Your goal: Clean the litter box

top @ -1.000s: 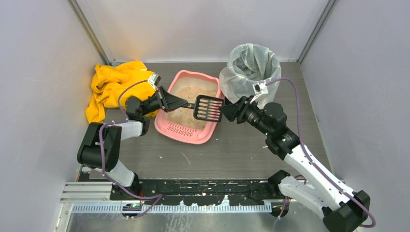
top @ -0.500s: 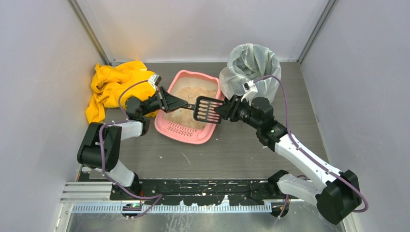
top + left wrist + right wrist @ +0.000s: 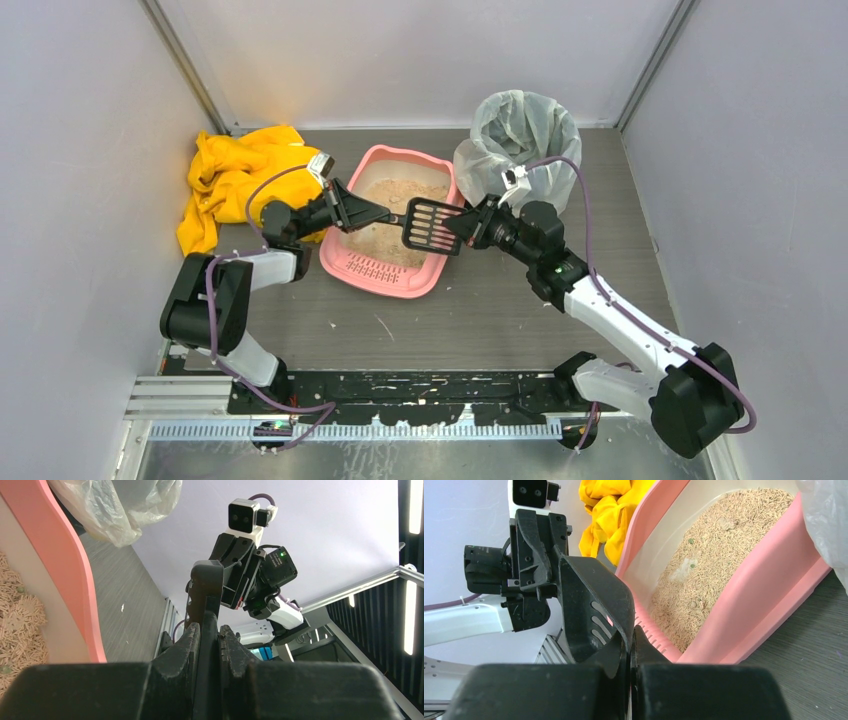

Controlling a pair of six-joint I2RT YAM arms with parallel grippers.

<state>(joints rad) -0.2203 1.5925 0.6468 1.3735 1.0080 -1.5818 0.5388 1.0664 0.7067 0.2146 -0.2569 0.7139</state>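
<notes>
Both claws are clamped on the black slotted litter scoop (image 3: 432,226), the left gripper (image 3: 390,217) on its handle and the right gripper (image 3: 459,228) on the blade's edge, holding it above the pink litter box (image 3: 390,285) mid-table, probably to steady or adjust it in the left gripper.

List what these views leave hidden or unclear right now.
Top view: litter under the black slotted plastic scoop, covered by its blade.
Top view: round bin's contents, hidden by its crumpled clear plastic liner.
Left wrist view: scoop handle, mostly buried in the left gripper.
Right wrist view: specks in the pink plastic litter box's litter, too small to identify.
</notes>
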